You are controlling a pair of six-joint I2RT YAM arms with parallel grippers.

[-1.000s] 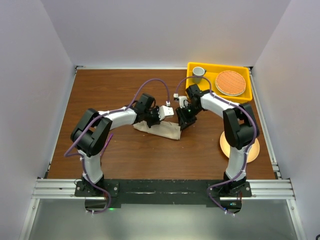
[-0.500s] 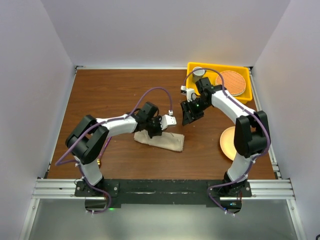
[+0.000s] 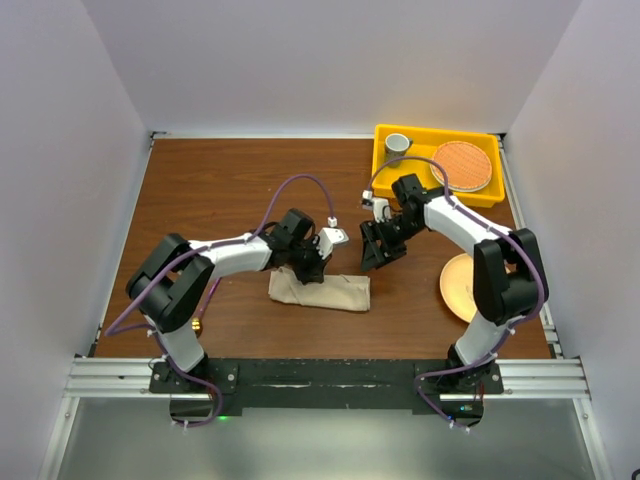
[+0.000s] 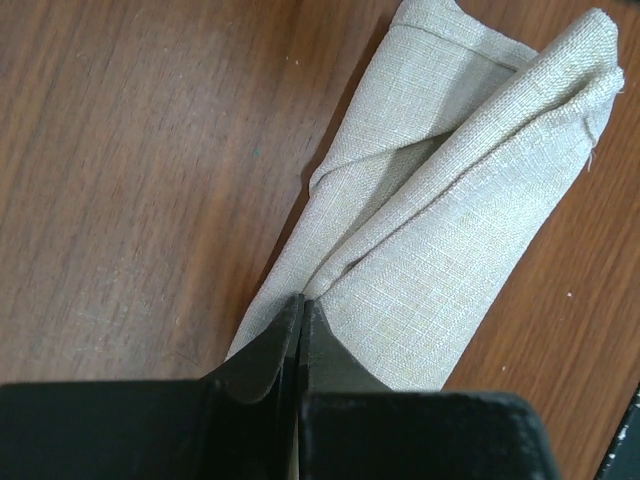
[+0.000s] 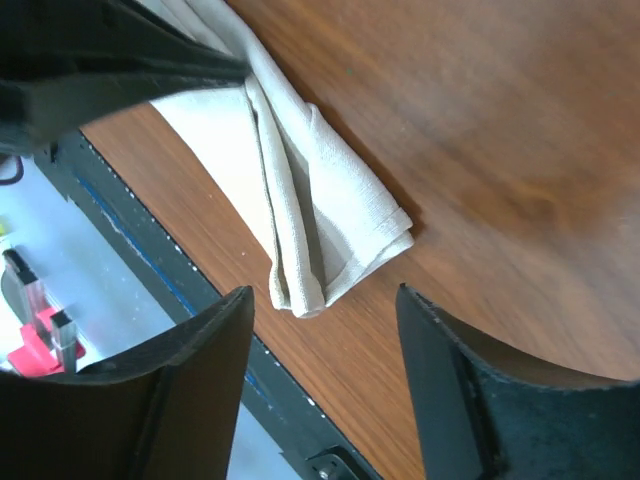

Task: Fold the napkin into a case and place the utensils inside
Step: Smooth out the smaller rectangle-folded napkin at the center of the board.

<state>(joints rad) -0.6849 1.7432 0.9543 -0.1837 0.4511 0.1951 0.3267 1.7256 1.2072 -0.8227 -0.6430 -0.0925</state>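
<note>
The napkin (image 3: 322, 292) lies on the brown table as a narrow, long folded strip, the case shape, with loose layered folds (image 4: 470, 180). My left gripper (image 3: 308, 262) (image 4: 300, 302) is shut, its tips pinching a fold near the strip's middle. My right gripper (image 3: 376, 254) (image 5: 322, 292) hangs open just above and beyond the strip's right end (image 5: 330, 250), touching nothing. The utensils do not show clearly. A small gold glint (image 3: 199, 325) peeks from under the left arm, and I cannot tell what it is.
At the back right a yellow tray (image 3: 480, 197) holds a white cup (image 3: 397, 143) and a round orange woven mat (image 3: 461, 165). A round peach plate (image 3: 458, 285) lies partly under the right arm. White walls close in three sides of the table.
The left gripper has dragged the napkin toward the near edge. The right gripper let go of it, opened wider, lifted away, then dropped back near its right end.
</note>
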